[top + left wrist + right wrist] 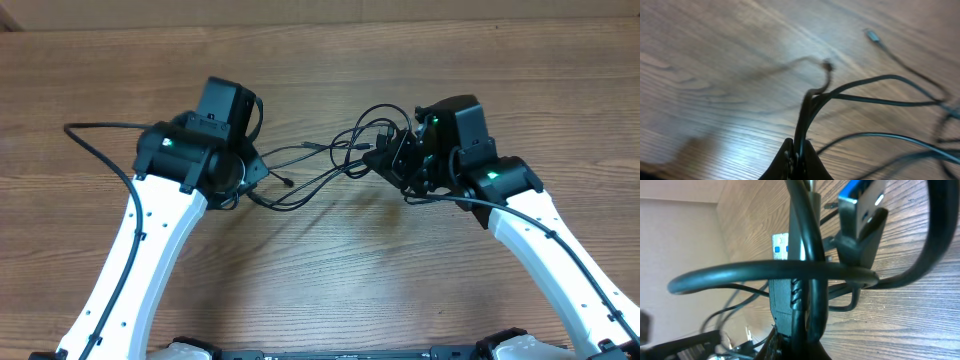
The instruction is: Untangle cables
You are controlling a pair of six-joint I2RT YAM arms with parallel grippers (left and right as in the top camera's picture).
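A: One wood-grain bench point(330, 285) is filling the overhead view and carrying everything.

B: Noted. And the arms?

A: The left arm point(150, 260) and the right arm point(560, 250) are both reaching in from the near edge. Their white links are angling toward the middle, and the black wrists are facing each other across a gap.

B: Where are the cables sitting?

A: The cables point(320, 165) are spanning that gap as a loose black tangle of loops running from one wrist to the other. Several strands are throwing shadows onto the wood below them.

B: Tool states?

A: The left tool point(799, 156) is clenching on the cables. In the left wrist view, thin strands are coming up out of the pinched jaws and fanning off to the right. The right tool point(792, 347) is also clamping the cables. A ribbed plug body and a thick strand are rising from between its fingers, and another strand is crossing level in front of them.

B: Smallest items?

A: A blue-tongued plug point(862, 210) is hanging at the top of the right wrist view, with a second blue-insert plug point(781, 247) showing behind the strands. A small silver plug point(871, 35) is hanging above the wood at the upper right of the left wrist view. That view is blurring, so I cannot tell its type.
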